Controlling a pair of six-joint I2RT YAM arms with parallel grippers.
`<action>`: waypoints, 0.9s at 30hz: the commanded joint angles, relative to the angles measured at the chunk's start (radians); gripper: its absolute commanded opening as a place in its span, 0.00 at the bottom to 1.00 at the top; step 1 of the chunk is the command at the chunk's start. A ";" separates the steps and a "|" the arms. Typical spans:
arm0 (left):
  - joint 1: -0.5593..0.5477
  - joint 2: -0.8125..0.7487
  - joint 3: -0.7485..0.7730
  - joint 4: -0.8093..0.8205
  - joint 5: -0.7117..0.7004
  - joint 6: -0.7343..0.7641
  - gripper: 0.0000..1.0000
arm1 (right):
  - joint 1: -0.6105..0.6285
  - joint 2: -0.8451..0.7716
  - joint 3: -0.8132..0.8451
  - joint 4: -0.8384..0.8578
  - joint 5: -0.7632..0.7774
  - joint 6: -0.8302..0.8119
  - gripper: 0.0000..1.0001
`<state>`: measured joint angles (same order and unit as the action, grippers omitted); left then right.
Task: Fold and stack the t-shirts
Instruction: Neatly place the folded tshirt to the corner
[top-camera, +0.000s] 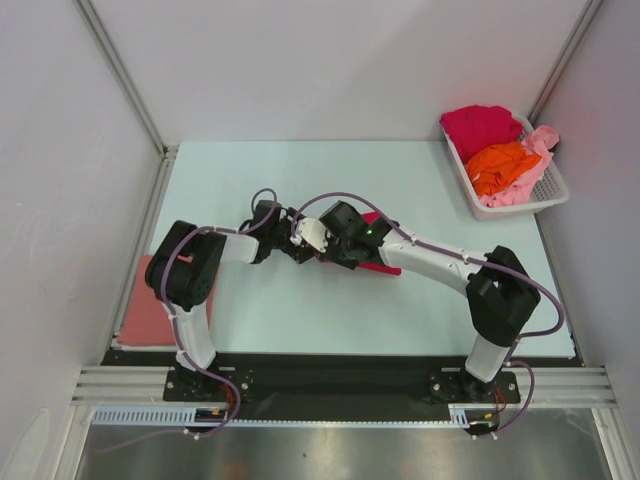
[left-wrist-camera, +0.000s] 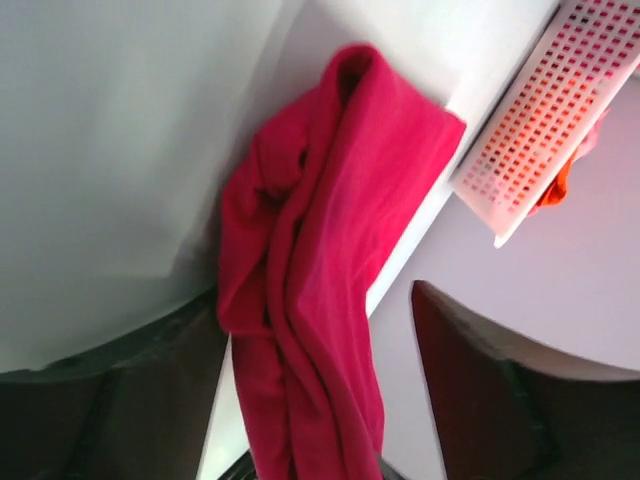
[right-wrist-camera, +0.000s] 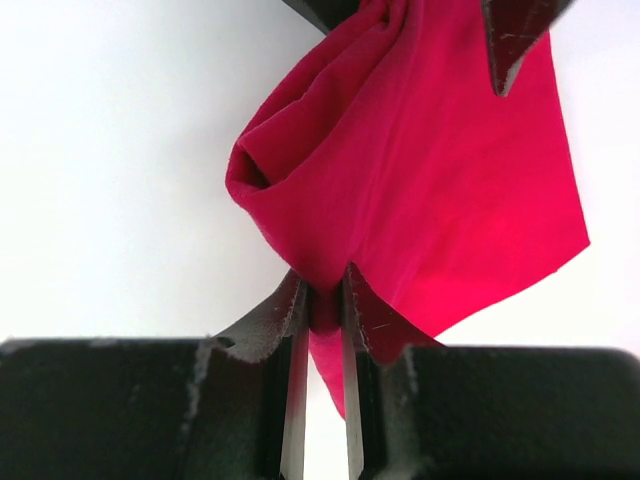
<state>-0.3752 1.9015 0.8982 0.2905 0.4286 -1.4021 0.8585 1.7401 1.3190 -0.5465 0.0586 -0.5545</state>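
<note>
Five tees, one looks folded
One crimson tee (right-wrist-camera: 420, 180) is bunched in loose folds mid-table. The salmon tee (top-camera: 145, 310) lies flat at the near left edge. A second crimson tee (top-camera: 482, 125), orange tee (top-camera: 505, 165) and light pink tee (top-camera: 541, 141) sit crumpled in the far-right basket (top-camera: 556, 190).

Soft matt creased cloth: crimson t-shirt (right-wrist-camera: 420, 190). White slotted plastic, slight sheen: basket (left-wrist-camera: 535, 115). Smooth matt pale top: table (top-camera: 300, 180). Dark matt, scuffed edges: right gripper fingers (right-wrist-camera: 280, 325). Glossy white plastic shells: arms (top-camera: 430, 262).

Open table (top-camera: 300, 175) at the back; left arm (top-camera: 190, 265), right arm (top-camera: 430, 258) and crimson t-shirt (top-camera: 381, 267) mid-table; basket (top-camera: 553, 186) far right.
</note>
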 joint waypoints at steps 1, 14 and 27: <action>-0.007 0.044 0.008 0.045 -0.044 -0.031 0.75 | -0.003 -0.063 0.025 0.017 -0.035 0.025 0.00; 0.022 0.131 -0.019 0.504 0.032 0.015 0.00 | 0.037 -0.152 -0.070 0.003 -0.100 0.108 0.31; 0.015 -0.307 0.036 -0.138 -0.213 0.474 0.00 | 0.056 -0.506 -0.322 -0.007 -0.060 0.404 0.89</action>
<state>-0.3607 1.7195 0.8772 0.3527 0.3523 -1.1015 0.9100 1.3354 1.0233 -0.5606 -0.0116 -0.2478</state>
